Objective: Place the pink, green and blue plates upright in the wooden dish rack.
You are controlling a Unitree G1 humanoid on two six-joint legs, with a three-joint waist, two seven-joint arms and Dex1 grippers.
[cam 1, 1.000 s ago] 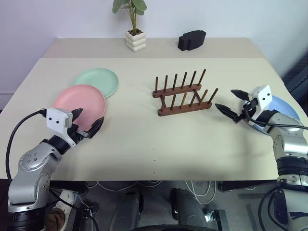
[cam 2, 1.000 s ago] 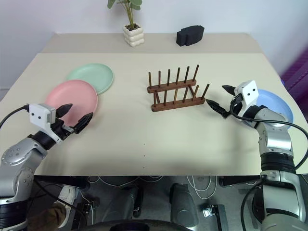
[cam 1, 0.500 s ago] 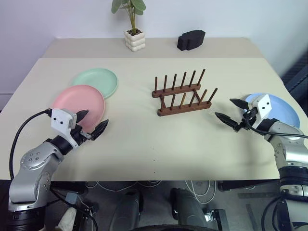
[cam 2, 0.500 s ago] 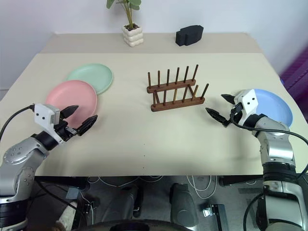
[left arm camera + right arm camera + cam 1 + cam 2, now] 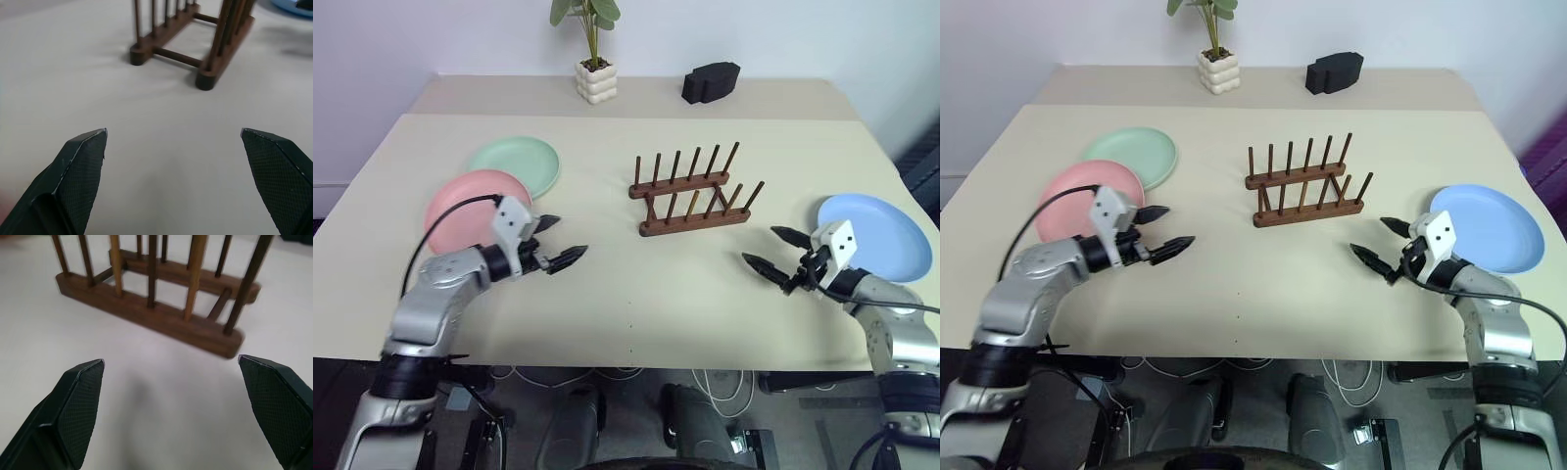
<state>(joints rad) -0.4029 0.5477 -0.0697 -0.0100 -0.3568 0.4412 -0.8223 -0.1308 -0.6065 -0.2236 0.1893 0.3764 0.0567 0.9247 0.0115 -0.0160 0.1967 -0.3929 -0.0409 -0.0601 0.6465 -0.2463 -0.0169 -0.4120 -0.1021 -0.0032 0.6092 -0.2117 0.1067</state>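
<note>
On the worktop (image 5: 607, 294) from the left: one pink plate (image 5: 460, 206) overlapping one green plate (image 5: 514, 164), the left claw (image 5: 556, 243) spread empty, the bare wooden dish rack (image 5: 692, 191), the right claw (image 5: 775, 253) also wide open, one blue plate (image 5: 881, 223). Behind stand a potted plant (image 5: 593, 59) and black block (image 5: 710, 81).

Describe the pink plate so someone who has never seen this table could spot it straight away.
Start at the beige table and look to the robot's left of the wooden rack, where two plates lie flat and overlap. The pink plate is the nearer one, lying over the edge of the green plate behind it. The blue plate sits alone on the opposite side.
</note>
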